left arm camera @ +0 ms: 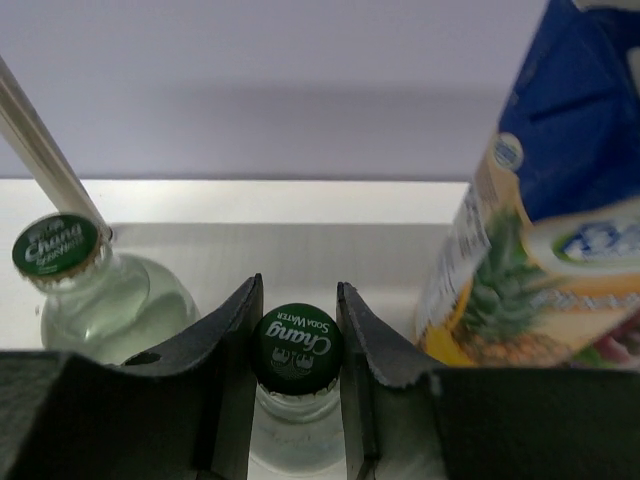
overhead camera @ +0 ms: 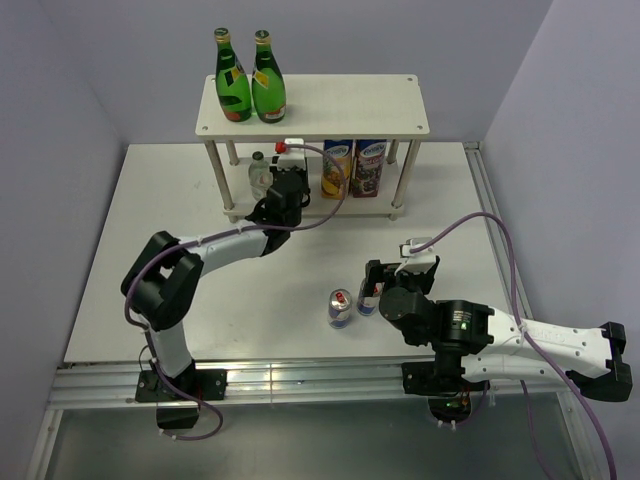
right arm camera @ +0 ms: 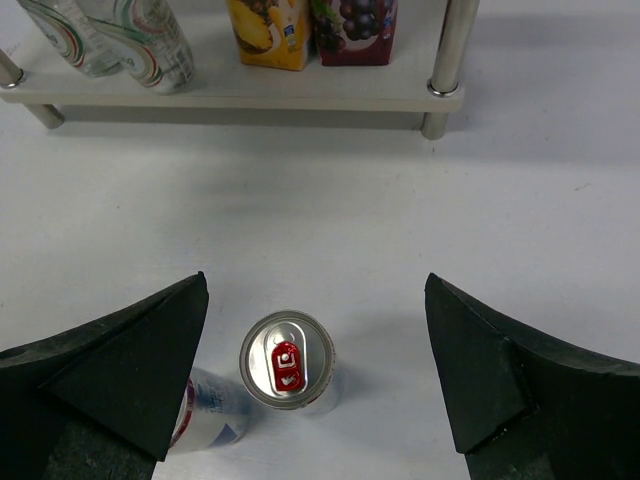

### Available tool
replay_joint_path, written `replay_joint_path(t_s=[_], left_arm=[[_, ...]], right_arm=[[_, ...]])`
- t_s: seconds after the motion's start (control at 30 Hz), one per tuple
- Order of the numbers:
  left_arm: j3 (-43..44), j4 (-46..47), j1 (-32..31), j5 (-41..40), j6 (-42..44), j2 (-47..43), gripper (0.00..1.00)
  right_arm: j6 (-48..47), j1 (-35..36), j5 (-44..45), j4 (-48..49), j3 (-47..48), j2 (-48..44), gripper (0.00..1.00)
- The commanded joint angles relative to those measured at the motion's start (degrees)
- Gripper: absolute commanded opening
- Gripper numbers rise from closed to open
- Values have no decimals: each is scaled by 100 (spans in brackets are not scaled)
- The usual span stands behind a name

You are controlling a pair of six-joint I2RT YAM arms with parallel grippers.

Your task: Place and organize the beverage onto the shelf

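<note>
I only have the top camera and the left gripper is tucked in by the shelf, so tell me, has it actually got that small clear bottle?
Observer: Yes. The left wrist view shows the left gripper shut on the neck of the clear bottle, just under its green cap.
Operator: Anything crowding it?
Observer: A second clear bottle stands close beside it, clear of the fingers.
Operator: And the right gripper?
Observer: The right gripper is open, an upright can showing between its fingers, untouched.

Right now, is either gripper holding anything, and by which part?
The left gripper clamps a small clear bottle at its green cap. The right gripper stands open above a can, holding nothing.
</note>
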Motion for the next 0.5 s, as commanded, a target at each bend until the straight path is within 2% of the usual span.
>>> replay_joint_path(t_s=[0.0,0.47], left_arm=[[487,832,185,84,180,189,0],[576,920,467,-30,409,348,0]], right_arm=[[-7,49,140,218,-25,45,96],[-42,49,166,236,10,194,95]])
